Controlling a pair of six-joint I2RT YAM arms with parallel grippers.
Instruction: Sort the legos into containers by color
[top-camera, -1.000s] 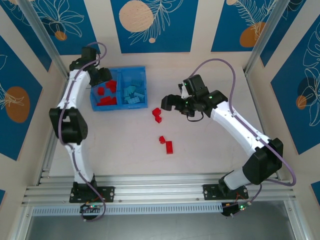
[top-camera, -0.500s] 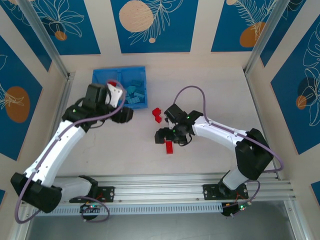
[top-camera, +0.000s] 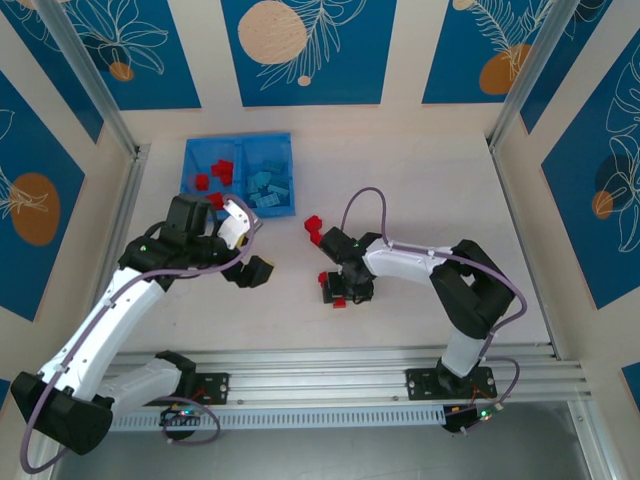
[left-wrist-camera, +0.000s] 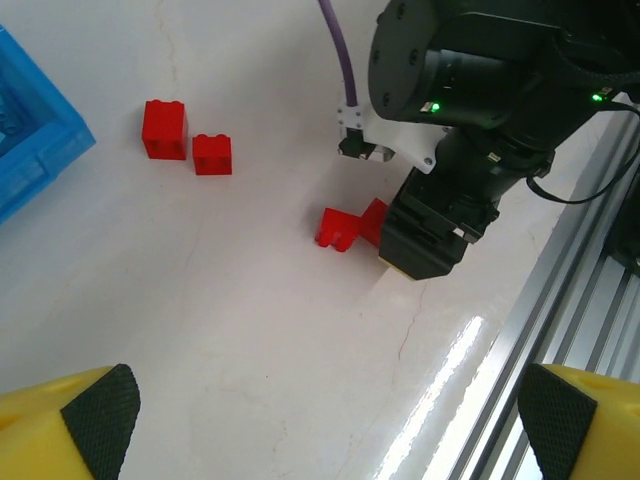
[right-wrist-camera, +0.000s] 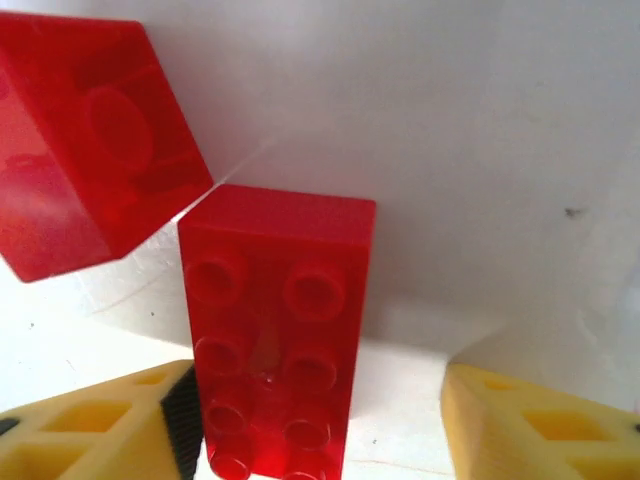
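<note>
I read the left hand (top-camera: 248, 245) as fully open above the counter (top-camera: 420, 180), near the tray (top-camera: 240, 138). The right hand (right-wrist-camera: 318, 440) stands open astride a long red brick (right-wrist-camera: 275, 330): one pad (right-wrist-camera: 183, 420) touches it and the other stands apart. A square red brick (right-wrist-camera: 80, 140) lies just beside it. Two more red bricks (top-camera: 314, 222) lie nearer the tray. Inside the tray, red legos (top-camera: 212, 175) occupy the left compartment and light blue legos (top-camera: 268, 188) the right.

Red legos (top-camera: 314, 222) lie on the pale cream table (top-camera: 420, 180). The blue tray (top-camera: 240, 138) holds red and light blue legos (top-camera: 268, 188). Blue wall panels (top-camera: 350, 80) carry white leaf outlines and orange discs.
</note>
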